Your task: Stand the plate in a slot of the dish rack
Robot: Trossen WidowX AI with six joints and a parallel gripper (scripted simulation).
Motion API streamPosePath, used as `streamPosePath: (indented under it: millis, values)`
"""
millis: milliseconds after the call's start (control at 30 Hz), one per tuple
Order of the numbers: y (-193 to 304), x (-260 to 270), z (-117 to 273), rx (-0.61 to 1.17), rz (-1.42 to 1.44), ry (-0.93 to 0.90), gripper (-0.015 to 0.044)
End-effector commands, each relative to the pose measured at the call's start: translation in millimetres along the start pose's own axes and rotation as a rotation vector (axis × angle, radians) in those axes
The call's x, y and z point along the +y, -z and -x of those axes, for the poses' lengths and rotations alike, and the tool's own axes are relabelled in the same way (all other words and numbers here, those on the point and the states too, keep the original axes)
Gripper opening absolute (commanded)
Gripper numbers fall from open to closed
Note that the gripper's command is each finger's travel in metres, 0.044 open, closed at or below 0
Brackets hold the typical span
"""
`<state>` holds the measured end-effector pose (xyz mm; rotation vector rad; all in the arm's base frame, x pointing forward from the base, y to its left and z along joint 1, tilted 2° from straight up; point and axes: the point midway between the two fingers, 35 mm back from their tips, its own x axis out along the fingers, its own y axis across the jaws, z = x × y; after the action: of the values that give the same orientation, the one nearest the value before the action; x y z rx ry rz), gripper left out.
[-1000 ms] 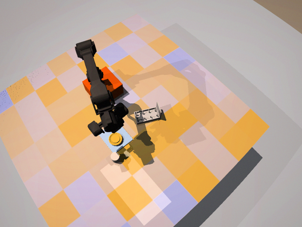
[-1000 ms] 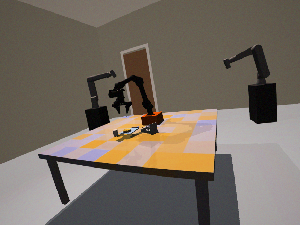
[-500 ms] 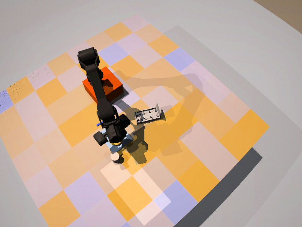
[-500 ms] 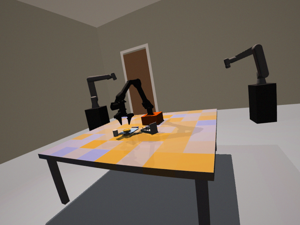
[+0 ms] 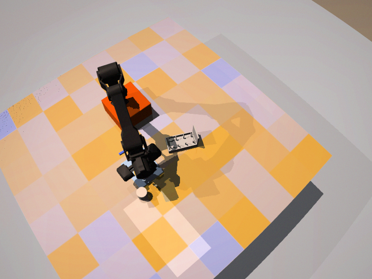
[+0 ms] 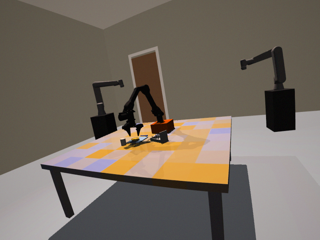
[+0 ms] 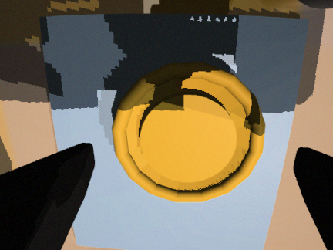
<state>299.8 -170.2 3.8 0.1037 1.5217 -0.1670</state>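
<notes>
A round yellow plate (image 6: 135,139) (image 7: 189,139) lies flat on a light blue mat (image 6: 145,138) (image 7: 116,216). In the top view the arm hides nearly all of it. My gripper (image 6: 134,136) (image 7: 194,156) is open and empty, pointing down just above the plate. In the wrist view the fingertips stand wide on the left and right of the plate, over the lower half of the picture, not touching it. The dish rack (image 5: 182,142) (image 6: 159,137) is a small grey tray with short pegs in rows and an upright panel at one end. It stands beside the mat with no plate in it.
A white-topped cylinder (image 5: 141,192) (image 6: 123,141) stands close to the mat's edge, on the side away from the arm's base. A small blue piece (image 5: 121,153) (image 6: 143,135) lies by the mat's opposite edge. The arm stands on an orange block (image 5: 141,104) (image 6: 162,127), near the rack.
</notes>
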Motion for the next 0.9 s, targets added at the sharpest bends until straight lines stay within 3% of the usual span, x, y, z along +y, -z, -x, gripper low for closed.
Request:
streamPosePath:
  millis: [0, 867]
  values:
    - [3, 1, -9, 0.011, -0.003, 0.000, 0.0400]
    - [4, 2, -35, 0.011, -0.003, 0.000, 0.0400]
